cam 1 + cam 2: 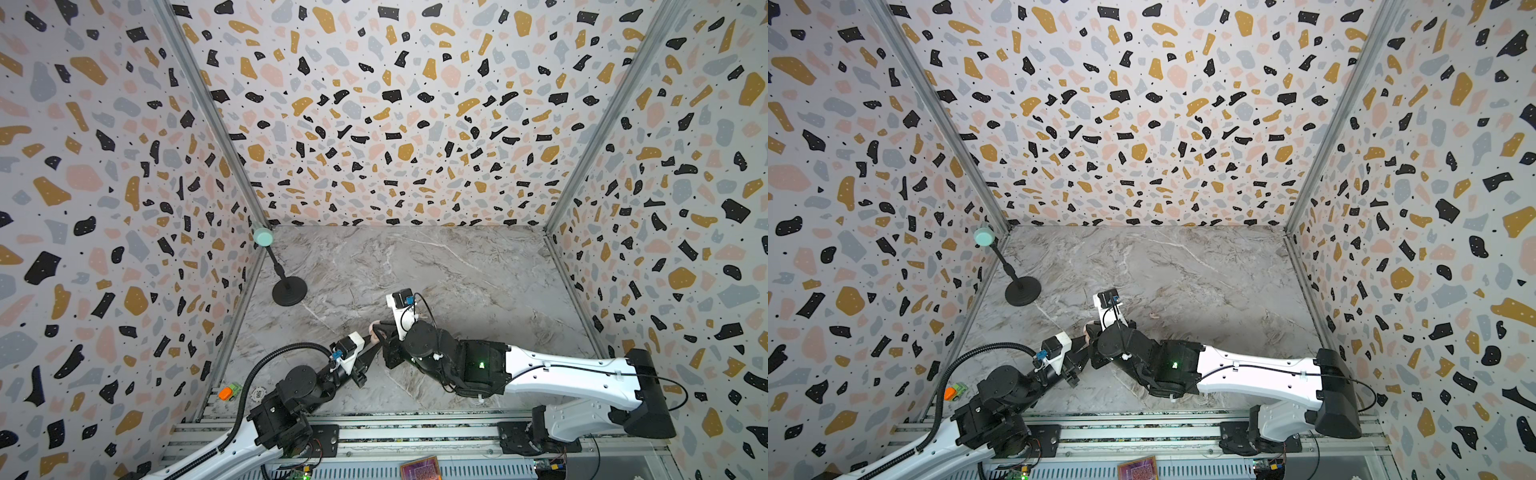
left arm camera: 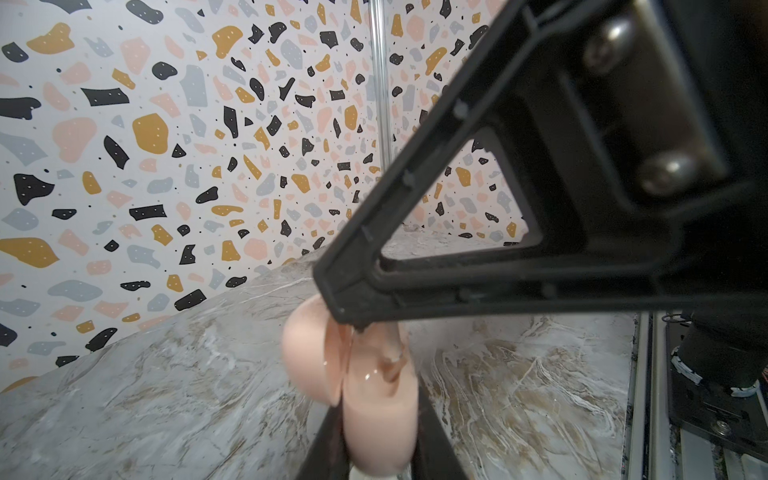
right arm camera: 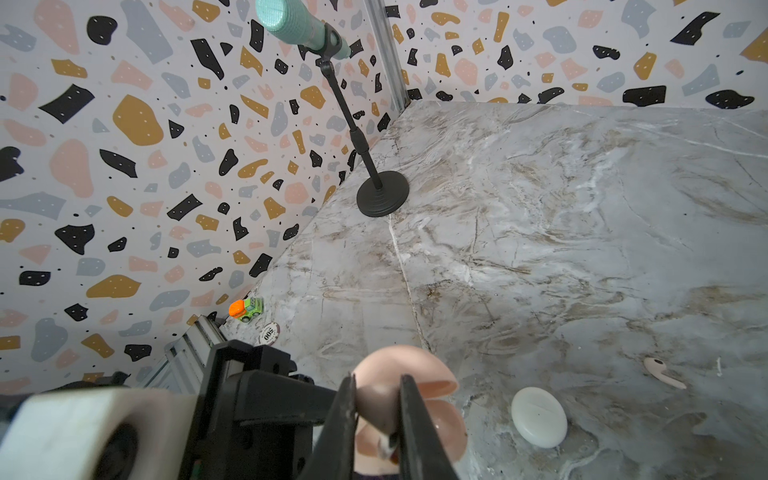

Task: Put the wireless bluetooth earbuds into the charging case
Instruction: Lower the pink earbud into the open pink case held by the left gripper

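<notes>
Clamping: left gripper [image 2: 380,442] is pinched narrow on a glossy pale-pink round plastic clamshell charging case [image 2: 376,415], with the shell halves hinged apart. Right gripper [image 3: 379,386] is nearly closed, squeezing a small pale-pink stemmed plastic earbud [image 3: 376,406] right at the case's open mouth. Can't tell if it's seated in a slot.

A second earbud [image 3: 664,373], same pink, lies flat on the grey veined marble-look tabletop [image 3: 582,187], well apart from the held case. A smooth white round closed case [image 3: 539,422] sits on the table between them.

Pose, in both top views: left arm [image 1: 299,380] [image 1: 1005,380] and right arm [image 1: 552,374] [image 1: 1258,370] reach low toward the front middle, gripper tips meeting. Right arm is stretched long from the right with its wrist bent; left arm angles in from the front-left.

Also there: a teal mesh-head microphone [image 3: 299,29] on a black round-base stand [image 3: 382,193], plus an orange-green toy truck [image 3: 246,309] and a poker chip [image 3: 269,333] by the left wall.
</notes>
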{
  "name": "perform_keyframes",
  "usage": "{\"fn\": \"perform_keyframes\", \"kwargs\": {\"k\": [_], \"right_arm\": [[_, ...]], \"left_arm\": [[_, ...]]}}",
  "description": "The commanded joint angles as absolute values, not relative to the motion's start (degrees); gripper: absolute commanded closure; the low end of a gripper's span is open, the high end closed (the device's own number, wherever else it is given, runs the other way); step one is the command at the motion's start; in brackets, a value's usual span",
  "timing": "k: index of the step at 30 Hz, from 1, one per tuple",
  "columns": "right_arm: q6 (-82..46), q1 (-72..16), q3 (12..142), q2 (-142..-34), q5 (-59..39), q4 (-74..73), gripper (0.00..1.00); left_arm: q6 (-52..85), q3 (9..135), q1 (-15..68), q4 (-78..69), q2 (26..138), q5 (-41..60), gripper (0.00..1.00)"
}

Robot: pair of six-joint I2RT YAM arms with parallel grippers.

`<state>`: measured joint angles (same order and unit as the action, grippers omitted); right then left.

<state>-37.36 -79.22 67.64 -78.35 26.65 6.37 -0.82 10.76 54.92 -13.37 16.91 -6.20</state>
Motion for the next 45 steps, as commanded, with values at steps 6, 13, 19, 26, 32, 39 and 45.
{"fn": "perform_keyframes", "kwargs": {"k": [6, 13, 19, 26, 32, 39, 45], "right_arm": [[-36.5, -80.0, 67.3, -77.9, 28.0, 5.5, 1.00], [-36.4, -80.0, 66.9, -77.8, 28.7, 5.9, 1.00], [-36.1, -80.0, 66.8, -77.8, 29.1, 6.0, 1.00], [-36.3, -80.1, 66.5, -77.6, 29.0, 6.0, 1.00], [-36.0, -80.2, 66.0, -77.2, 28.9, 5.9, 1.00], [-36.1, -80.3, 65.2, -77.2, 28.5, 5.5, 1.00], [-35.9, -80.4, 64.8, -77.2, 28.5, 5.4, 1.00]], "left_arm": [[0.3, 12.7, 54.5, -17.0, 17.2, -5.1, 1.00], [0.6, 12.6, 54.1, -17.2, 17.3, -4.2, 1.00], [0.8, 12.6, 54.1, -17.5, 17.6, -3.2, 1.00], [1.1, 12.5, 53.9, -17.7, 17.3, -3.1, 1.00], [1.4, 12.4, 53.7, -17.7, 17.1, -3.2, 1.00], [1.6, 12.3, 53.5, -17.8, 16.7, -3.5, 1.00], [1.7, 12.3, 53.5, -17.8, 16.6, -3.5, 1.00]]}}
